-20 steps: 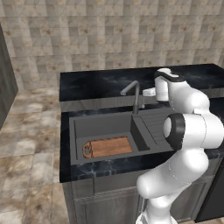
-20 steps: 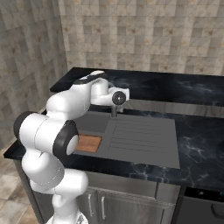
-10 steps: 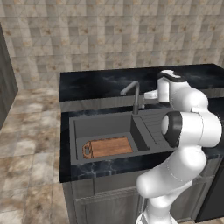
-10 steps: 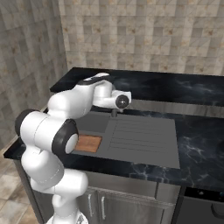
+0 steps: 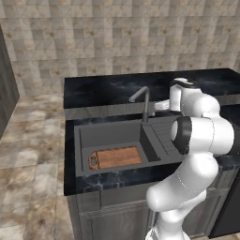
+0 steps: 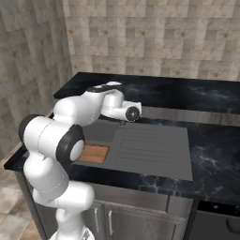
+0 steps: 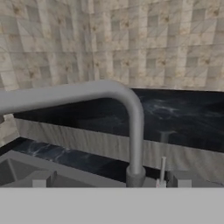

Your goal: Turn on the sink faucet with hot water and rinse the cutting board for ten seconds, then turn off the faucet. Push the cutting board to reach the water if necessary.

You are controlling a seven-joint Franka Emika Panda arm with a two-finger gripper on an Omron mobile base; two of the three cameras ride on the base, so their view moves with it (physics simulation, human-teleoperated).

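In the sink [image 5: 84, 140], cutting board [image 5: 116, 157] lengthwise, handle end left

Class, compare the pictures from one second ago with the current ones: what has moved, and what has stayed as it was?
The end effector has drifted slightly rightward in the right base view, staying close beside the faucet; nothing was grasped or released. The cutting board lies unmoved in the sink, and no water runs.
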